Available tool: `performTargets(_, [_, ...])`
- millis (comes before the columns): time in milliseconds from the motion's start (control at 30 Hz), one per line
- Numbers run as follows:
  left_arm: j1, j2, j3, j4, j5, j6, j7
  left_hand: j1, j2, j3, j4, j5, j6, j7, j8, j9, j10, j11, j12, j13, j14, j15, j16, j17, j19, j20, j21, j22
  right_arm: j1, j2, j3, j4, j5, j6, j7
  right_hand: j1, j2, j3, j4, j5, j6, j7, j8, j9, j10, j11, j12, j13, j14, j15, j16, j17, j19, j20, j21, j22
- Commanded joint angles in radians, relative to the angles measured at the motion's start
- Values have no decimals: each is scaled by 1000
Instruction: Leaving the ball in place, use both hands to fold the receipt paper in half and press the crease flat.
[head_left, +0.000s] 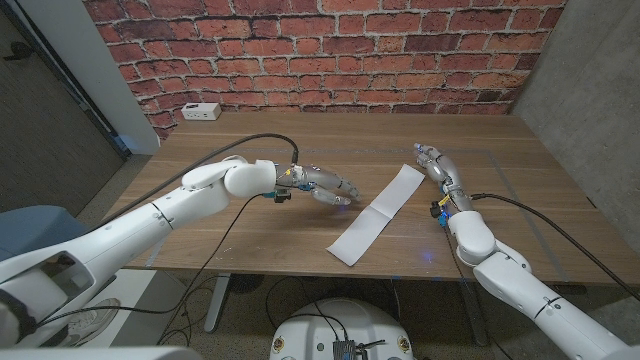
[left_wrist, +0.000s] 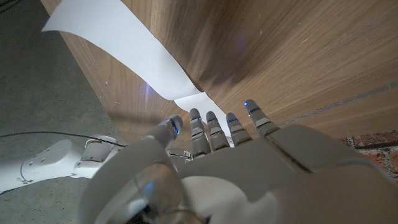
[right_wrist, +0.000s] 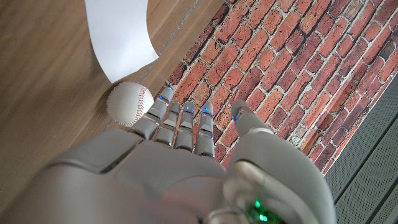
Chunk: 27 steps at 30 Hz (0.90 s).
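The receipt paper (head_left: 377, 214) lies as a long white strip diagonally on the wooden table (head_left: 250, 230), its near end close to the front edge and its far end towards the right hand (head_left: 437, 165). In the right wrist view a baseball (right_wrist: 127, 103) sits just beside that far end, near the right hand's fingertips; whether it touches the paper cannot be told. The left hand (head_left: 325, 184) hovers beside the strip's middle, fingers extended and apart, holding nothing. The right hand likewise holds nothing, fingers straight and slightly spread. Judged from appearance, the paper is thin, very light and limp, with curl at its ends; it will likely slide on the smooth wood and crease readily. The ends are the sensible places to take hold, one pinned while the other is lifted over. No containers are present.
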Motion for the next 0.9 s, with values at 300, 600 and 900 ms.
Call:
performTargets(300, [7, 29, 11, -51, 278, -107, 43, 61, 29, 54, -3, -5, -41, -24, -29, 4, -5, -23, -13, 6, -7, -5, 2, 5, -4, 12, 4, 4, -4, 17, -23, 1, -53, -29, -36, 20, 4, 2, 8, 4, 7, -8, -4, 3, 9, -4, -3, 6, 6, -3, 9, 5, 7, -4, -5, 2])
performTargets(600, [39, 40, -2, -92, 365, -128, 75, 79, 32, 67, 14, -9, -53, -50, -29, 5, -13, -46, -18, 8, -7, -14, 6, 8, 3, 9, 9, 6, -8, 0, -38, -30, -139, -86, -84, 34, 5, 3, 10, 5, 7, -6, -8, 3, 15, -3, -3, 7, 45, 2, 25, 8, 24, 7, -4, 3])
performTargets(900, [58, 35, -1, -106, 425, -131, 76, 127, 28, 100, -2, -10, -18, -64, -16, 4, 14, -73, -13, 7, 7, -29, 8, 5, 15, 1, 19, 6, -10, -19, -53, -80, -234, -163, -130, 70, 6, 0, 19, 7, 18, -3, -12, 3, 75, 10, 11, 12, 184, -59, 113, 61, 85, 23, 17, 14])
